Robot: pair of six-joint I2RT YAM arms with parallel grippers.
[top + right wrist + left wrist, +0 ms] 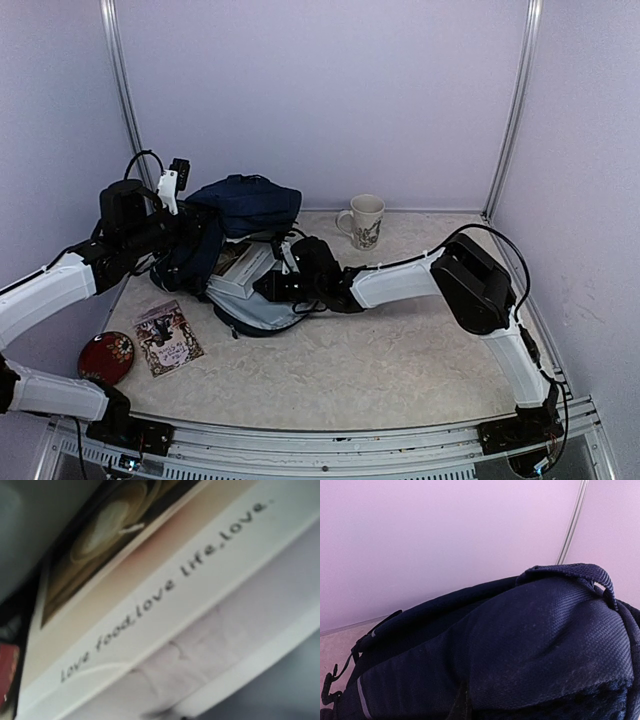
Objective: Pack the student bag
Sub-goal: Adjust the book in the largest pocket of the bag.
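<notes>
Left claw [188,225] is closed, apparently pinched on the rim of the student bag [250,203]. The bag lies just right of it. Likely purpose: lifting the mouth open for loading. Right claw [272,287] sits against a white box [238,273] lodged in the bag's opening directly ahead of it. Whether its jaws are apart or clamped on the box, cannot tell. Box judged partly inside.

The student bag [245,205] blocks the tabletop's [400,360] far left corner, with a white box [238,276] filling its mouth. A mug [366,221] stands at the far edge. The right arm [400,282] bars the middle — open room lies along the near edge, right of a booklet [168,338] and a red disc [106,357].
</notes>
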